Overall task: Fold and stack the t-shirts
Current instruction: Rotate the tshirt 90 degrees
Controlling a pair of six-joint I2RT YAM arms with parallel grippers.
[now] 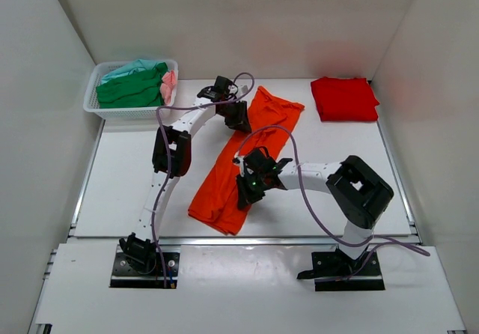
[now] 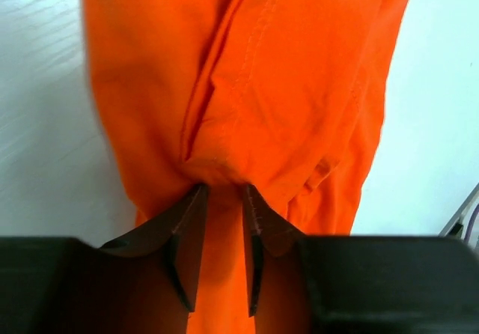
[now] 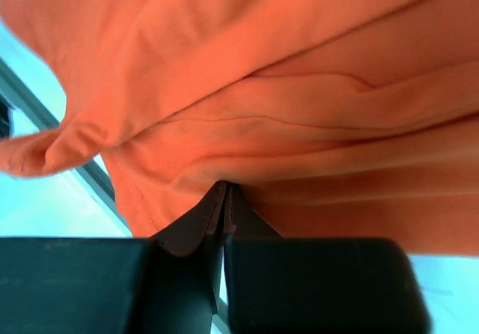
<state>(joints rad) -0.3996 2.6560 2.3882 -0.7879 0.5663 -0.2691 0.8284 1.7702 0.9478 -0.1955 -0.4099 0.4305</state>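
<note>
Well, the one white mesh basket (image 1: 127, 114) stands on the table (image 1: 127, 192), to the left of the left gripper (image 1: 238, 117) and well apart from it. It holds three tees in a heap: a green t-shirt (image 1: 131, 90) on top, a teal t-shirt (image 1: 131, 67) behind it, and a pink t-shirt (image 1: 170, 85) at the side nearest the fingers.

Two more tees lie outside the basket, which makes five. The orange t-shirt (image 1: 224, 184) lies as a long band between the two grippers. The red t-shirt (image 1: 344, 98) lies folded, well to the right of both.

In the left wrist view the left fingers (image 2: 187, 244) stand partly apart, with orange cloth lying beneath the gap.

The right gripper (image 1: 247, 188) is at the band's right edge. Its fingers (image 3: 194, 225) are pressed together, their tips up against a crease of the orange cloth. Whether any cloth is pinched between them cannot be told.
</note>
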